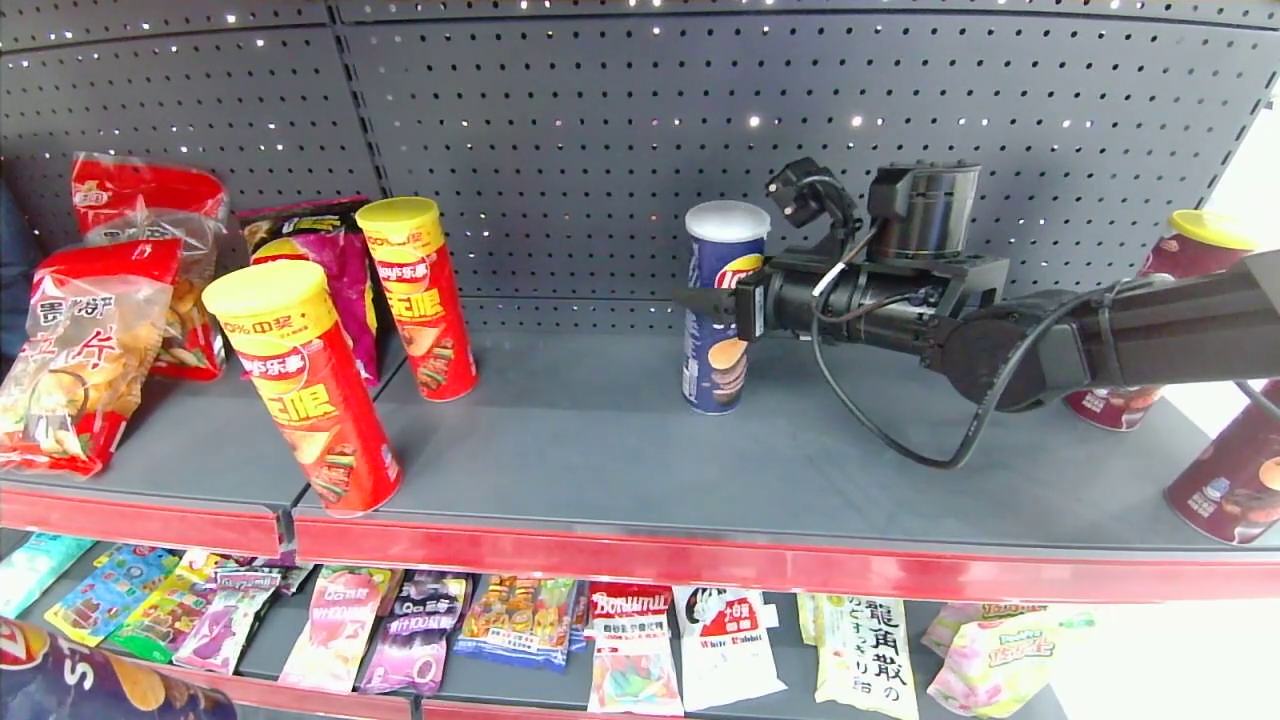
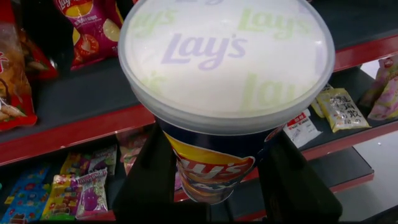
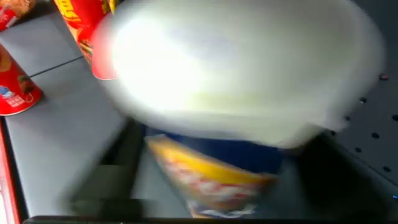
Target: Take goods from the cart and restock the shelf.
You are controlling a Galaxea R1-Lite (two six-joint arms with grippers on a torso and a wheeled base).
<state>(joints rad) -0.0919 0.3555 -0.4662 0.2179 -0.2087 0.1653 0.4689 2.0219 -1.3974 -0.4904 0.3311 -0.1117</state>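
Head view: my right claw point(image 1: 715, 300) is at the blue can point(image 1: 722, 310), which stands upright on the shelf point(image 1: 620, 450) near the pegboard back. This claw is still open and closing on it, and the right wrist view is blurred. The left wrist view adds my left claw point(image 2: 217, 183), out in front of the shelf. It is grasping a second blue can point(image 2: 227, 56) seen lid-on, with a dark finger point(image 2: 146, 180) pressed to each side of its body. Count on the upper shelf:
- one blue can
- two red cans with yellow lids point(image 1: 300, 390) point(image 1: 415, 295) on the left
- two maroon cans point(image 1: 1190, 250) point(image 1: 1230, 475) at the far right
- three snack bags point(image 1: 75, 350) point(image 1: 150, 200) point(image 1: 325, 265) at the far left

The lower shelf point(image 1: 270, 650) carries a row of small packets point(image 1: 630, 640), not counted.
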